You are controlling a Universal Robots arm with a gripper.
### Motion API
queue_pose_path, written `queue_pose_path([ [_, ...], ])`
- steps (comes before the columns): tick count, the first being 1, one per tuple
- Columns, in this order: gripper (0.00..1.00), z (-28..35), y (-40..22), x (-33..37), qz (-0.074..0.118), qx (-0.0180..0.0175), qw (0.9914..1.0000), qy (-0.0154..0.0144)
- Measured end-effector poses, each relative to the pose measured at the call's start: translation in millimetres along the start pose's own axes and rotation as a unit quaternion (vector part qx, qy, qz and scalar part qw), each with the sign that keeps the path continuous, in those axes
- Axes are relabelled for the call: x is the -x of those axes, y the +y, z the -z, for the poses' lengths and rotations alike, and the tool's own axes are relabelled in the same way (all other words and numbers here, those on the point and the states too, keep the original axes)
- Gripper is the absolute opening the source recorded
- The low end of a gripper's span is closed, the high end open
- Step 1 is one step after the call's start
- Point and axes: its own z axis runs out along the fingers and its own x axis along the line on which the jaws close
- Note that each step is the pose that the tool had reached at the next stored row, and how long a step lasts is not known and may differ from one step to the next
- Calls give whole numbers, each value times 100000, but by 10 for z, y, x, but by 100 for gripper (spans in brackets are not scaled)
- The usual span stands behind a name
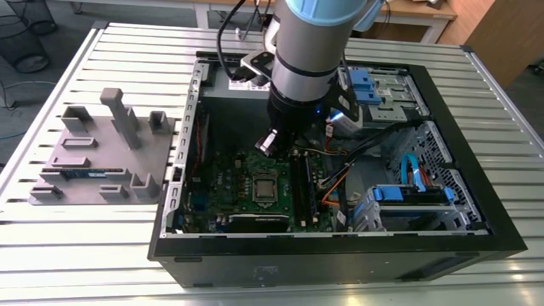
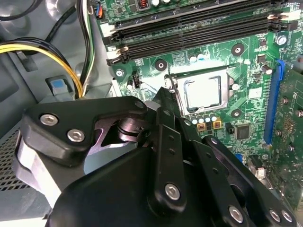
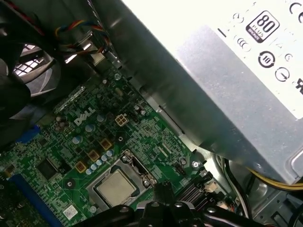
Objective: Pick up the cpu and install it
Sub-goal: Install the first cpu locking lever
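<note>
While my gripper (image 2: pixel 166 94) hangs inside the case (image 1: pixel 476 248), the cpu (image 2: pixel 203 91) lies flat in its socket on the motherboard (image 1: pixel 221 191), just beyond the fingertips; the jaws are shut on nothing.

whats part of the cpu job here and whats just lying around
Part of the job:
- cpu, sitting in the motherboard's socket
- gripper, just beside the cpu
- motherboard

Just lying around:
- memory stick on the grey fixture tray
- power supply
- blue drive caddies
</note>
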Motion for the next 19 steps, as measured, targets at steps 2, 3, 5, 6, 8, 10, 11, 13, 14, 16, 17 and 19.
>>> queue_pose_path([
  [2, 11, -12, -7, -8, -225, -20, 100000, 0],
  [3, 11, -19, -10, -11, -405, -47, 99999, 14],
  [5, 11, -32, -15, -15, -804, -120, 99997, 66],
  [6, 11, -38, -17, -17, -1035, -169, 99994, 106],
  [8, 11, -49, -20, -19, -1454, -265, 99989, 183],
  [10, 11, -56, -21, -21, -1728, -319, 99984, 219],
  [11, 11, -60, -21, -22, -1858, -331, 99982, 223],
  [13, 11, -66, -21, -23, -2093, -364, 99977, 238],
  [14, 11, -69, -20, -24, -2204, -381, 99975, 249],
  [16, 11, -74, -17, -27, -2423, -415, 99969, 271],
  [17, 11, -75, -16, -28, -2507, -433, 99967, 288],
  [19, 11, -81, -14, -31, -2664, -447, 99963, 283],
])
